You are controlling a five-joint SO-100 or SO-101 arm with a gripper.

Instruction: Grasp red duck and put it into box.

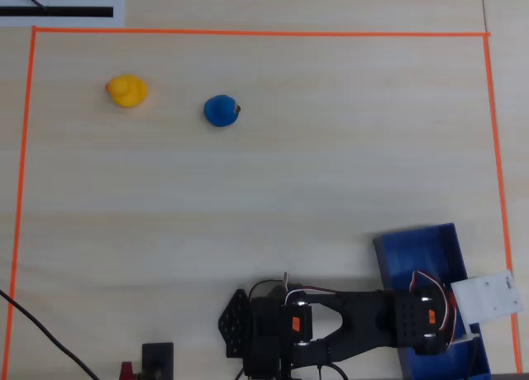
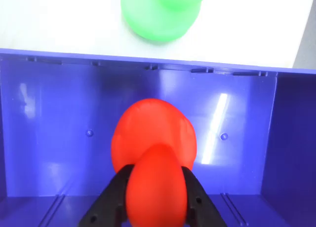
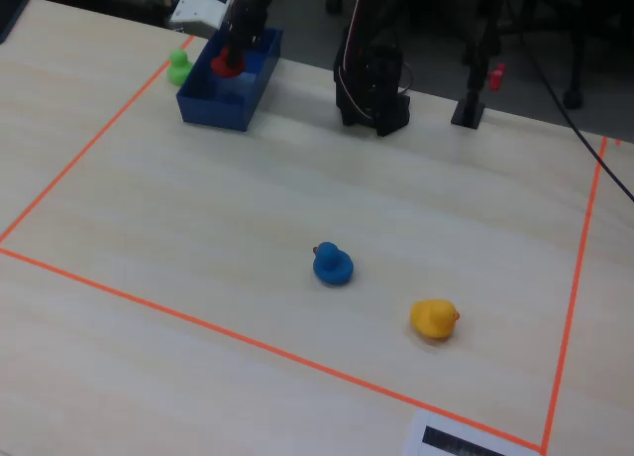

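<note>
In the wrist view, at the bottom centre of the frame, the tool point(image 2: 157, 197) has its two dark fingers point(image 2: 108, 202) pressed against either side of the red duck point(image 2: 153, 148), gripping it. The duck fills the lower middle of that frame and hangs over the glossy floor of the blue box point(image 2: 49, 138); whether it touches the floor cannot be told. Beyond the box's far wall, at the top centre, a green duck point(image 2: 160, 15) sits on the pale counter point(image 2: 59, 19) just outside the box. In the fixed view the box point(image 3: 228, 109) lies in the upper left of the frame with the red duck point(image 3: 226, 63) inside its walls under the arm, the green duck point(image 3: 179, 66) just beside it to the left. Well apart from them, a blue duck point(image 3: 332, 264) stands near the middle of the frame and a yellow duck point(image 3: 434, 318) to its lower right, both inside the orange tape outline point(image 3: 149, 302).
</note>
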